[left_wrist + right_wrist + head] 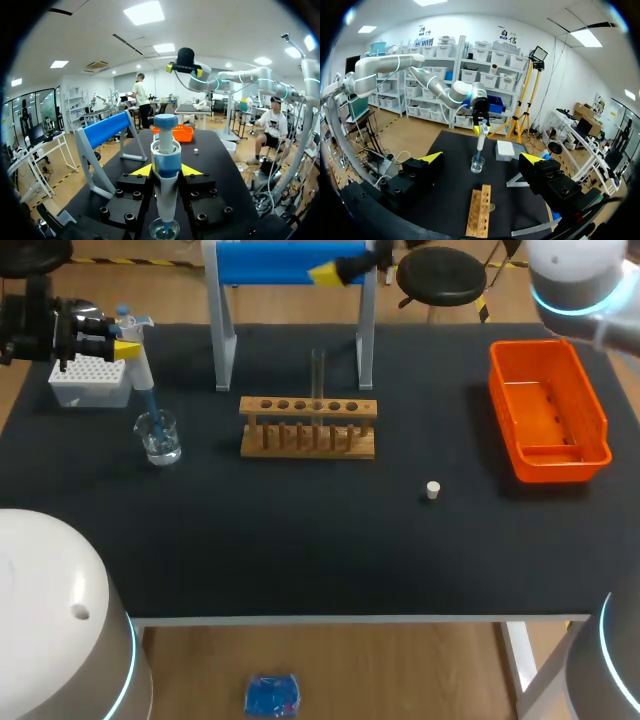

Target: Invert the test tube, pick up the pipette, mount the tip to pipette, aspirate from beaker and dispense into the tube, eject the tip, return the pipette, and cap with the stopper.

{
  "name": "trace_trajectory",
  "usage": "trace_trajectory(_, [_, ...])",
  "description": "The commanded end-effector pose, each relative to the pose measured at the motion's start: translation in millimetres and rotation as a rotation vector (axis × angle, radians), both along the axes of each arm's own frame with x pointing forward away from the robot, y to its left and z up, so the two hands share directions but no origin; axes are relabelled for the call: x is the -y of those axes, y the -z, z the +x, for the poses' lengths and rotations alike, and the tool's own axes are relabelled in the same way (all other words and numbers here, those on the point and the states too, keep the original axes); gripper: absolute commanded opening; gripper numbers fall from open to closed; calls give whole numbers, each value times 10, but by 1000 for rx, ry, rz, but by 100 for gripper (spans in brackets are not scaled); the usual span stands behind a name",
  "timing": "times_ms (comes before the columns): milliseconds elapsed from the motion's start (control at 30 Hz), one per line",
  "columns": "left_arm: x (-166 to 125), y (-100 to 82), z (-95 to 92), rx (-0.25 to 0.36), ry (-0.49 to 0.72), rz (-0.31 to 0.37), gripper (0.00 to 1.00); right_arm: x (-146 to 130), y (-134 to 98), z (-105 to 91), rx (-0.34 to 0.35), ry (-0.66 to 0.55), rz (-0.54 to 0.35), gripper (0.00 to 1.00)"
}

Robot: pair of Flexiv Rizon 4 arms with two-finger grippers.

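Left gripper (pixel 166 170) pinches the pipette (pixel 166 150) upright, its tip (pixel 150 405) dipped in the beaker (pixel 159 437) straight below the fingers
Held vertical so the tip reaches the liquid without nudging the glass, likely the aspirate step; the test tube (pixel 318 375) stands upright in the wooden rack (pixel 308 427), well off to this gripper's side, ready to receive. The right gripper (pixel 482 157) hangs high above the rack, fingers spread wide on nothing, probably parked clear; the stopper (pixel 432 490) lies on the table (pixel 300 560), apart from both
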State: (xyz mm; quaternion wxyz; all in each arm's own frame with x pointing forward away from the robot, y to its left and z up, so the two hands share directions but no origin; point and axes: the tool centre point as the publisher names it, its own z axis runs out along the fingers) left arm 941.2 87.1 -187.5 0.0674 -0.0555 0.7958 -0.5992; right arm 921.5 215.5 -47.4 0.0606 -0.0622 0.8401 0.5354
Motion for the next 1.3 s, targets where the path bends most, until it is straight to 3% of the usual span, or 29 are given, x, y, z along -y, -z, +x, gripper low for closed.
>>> trace_trajectory(33, [-5,-2,7,-1,2,0,0,564,116,-172,12,19,30,100])
trace_trajectory(400, [-5,-2,7,-1,2,0,0,649,910,-66,-34,87,15,100])
trace_trajectory(800, [-5,-2,7,-1,2,0,0,613,1509,118,-58,104,16,100])
trace_trajectory(1300, [-5,-2,7,-1,2,0,0,627,1785,295,-77,83,-20,100])
